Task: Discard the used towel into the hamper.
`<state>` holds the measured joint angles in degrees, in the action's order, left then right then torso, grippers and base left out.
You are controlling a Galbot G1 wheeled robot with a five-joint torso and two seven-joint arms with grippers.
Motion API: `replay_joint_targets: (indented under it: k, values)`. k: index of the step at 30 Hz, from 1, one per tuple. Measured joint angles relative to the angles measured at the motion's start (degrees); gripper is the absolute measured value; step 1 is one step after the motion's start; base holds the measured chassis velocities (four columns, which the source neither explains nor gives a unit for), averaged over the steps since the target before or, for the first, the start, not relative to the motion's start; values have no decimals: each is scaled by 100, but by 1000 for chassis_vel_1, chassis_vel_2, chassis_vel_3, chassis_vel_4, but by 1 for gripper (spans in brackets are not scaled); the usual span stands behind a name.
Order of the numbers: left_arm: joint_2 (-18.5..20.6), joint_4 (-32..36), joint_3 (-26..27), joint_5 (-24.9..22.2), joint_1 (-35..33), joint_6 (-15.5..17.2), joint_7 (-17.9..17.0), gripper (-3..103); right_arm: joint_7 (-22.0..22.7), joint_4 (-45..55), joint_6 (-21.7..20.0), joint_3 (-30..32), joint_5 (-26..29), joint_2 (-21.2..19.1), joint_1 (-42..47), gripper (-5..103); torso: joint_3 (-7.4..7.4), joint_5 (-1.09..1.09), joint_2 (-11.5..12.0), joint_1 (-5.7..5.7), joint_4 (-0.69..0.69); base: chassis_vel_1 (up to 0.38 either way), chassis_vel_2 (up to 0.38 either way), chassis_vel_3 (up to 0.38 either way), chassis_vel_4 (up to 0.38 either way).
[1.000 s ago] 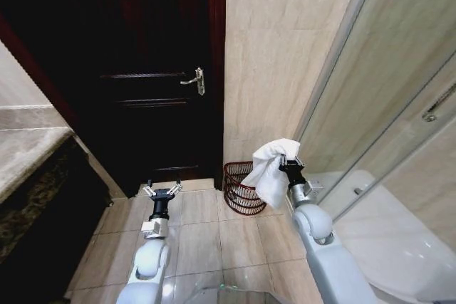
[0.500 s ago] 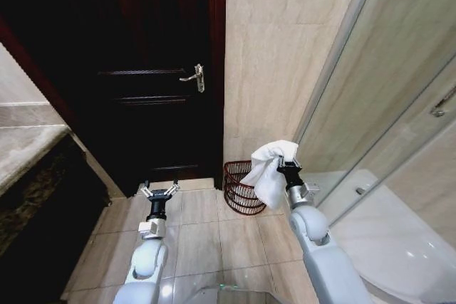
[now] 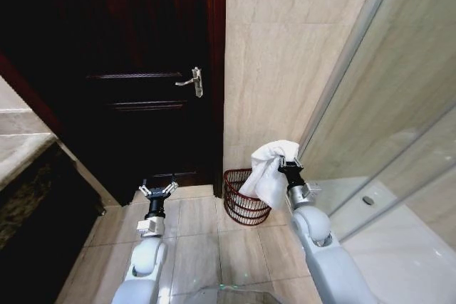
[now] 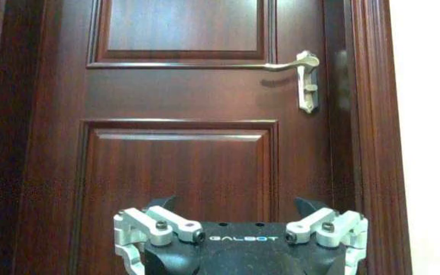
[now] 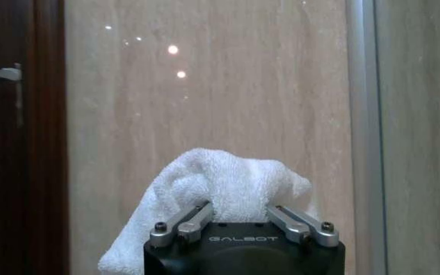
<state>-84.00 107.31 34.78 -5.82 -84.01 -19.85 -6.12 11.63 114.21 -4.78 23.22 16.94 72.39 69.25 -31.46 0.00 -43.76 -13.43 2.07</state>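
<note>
Right end effector (image 3: 287, 164) pinching white towel (image 3: 267, 172), cloth drooping toward 7 o'clock | red-brown wire hamper (image 3: 244, 197) on floor against wall, just past 8 o'clock of towel, nearer right arm | left end effector (image 3: 157, 191) spread, empty, facing door (image 3: 135, 69).

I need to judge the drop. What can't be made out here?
- Hamper, head view: its right rim and inside sit behind the hanging towel.
- Right gripper, right wrist view: fingertips buried in the towel.
- Left gripper, open, idle near the door.
</note>
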Motion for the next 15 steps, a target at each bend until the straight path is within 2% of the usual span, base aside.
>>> replay_joint_targets:
  k: [7,15]
  values:
    - [-6,-65,-13,-8,-19,-37,-4,100,181,70,178,15,296,-4,74,12,-6,0,-4,-9,-1,-111,107,91,-106]
    - [-9,-30,-17,1,-126,-76,-14,100,206,146,197,137,403,-63,103,12,87,0,155,74,-1,-14,12,13,-15]
